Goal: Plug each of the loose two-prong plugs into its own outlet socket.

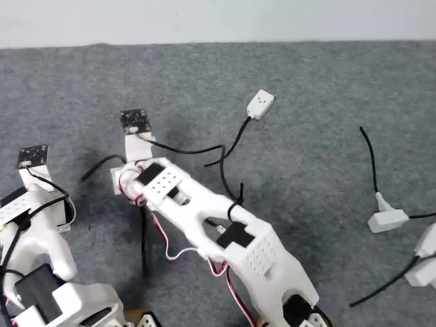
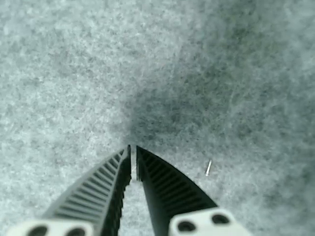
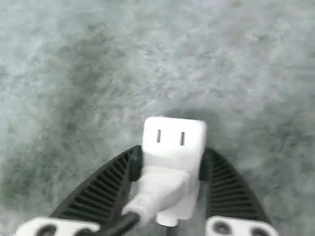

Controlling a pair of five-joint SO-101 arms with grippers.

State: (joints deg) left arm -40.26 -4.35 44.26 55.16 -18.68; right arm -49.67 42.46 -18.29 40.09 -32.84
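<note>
Holding one outlet socket [image 3: 173, 135] in the right hand [image 3: 171, 153]. Gripped from both sides, with black fingers [image 3: 118, 172] pressed on its white body. Two little slots facing out, white cord end pointing back toward the wrist. Down close to the grey counter [image 3: 74, 59]; touching it or not, hard to tell.

Nothing in the left hand [image 2: 133, 149]. Squeezed shut, tips together, pointing at bare counter. Just beside it, a tiny thin pin [image 2: 208, 168].

From up high: the long white right arm [image 1: 218, 218] stretched over the middle-left of the counter. Farther back, a second socket [image 1: 260, 103] lying alone on a black cord [image 1: 231, 146]. Way over on the right side, well apart from both hands, what looks like a white socket with a plug [image 1: 387, 219] in it, a cord from each. More white pieces [image 1: 428, 240] at the very edge. Too small to see any prongs.

Looks like a joined pair: socket in the grip, plug already in it.

Next, probably, moving the joined socket and plug aside and letting go. Keep a tight squeeze on the socket, or risk a slip when moving.
</note>
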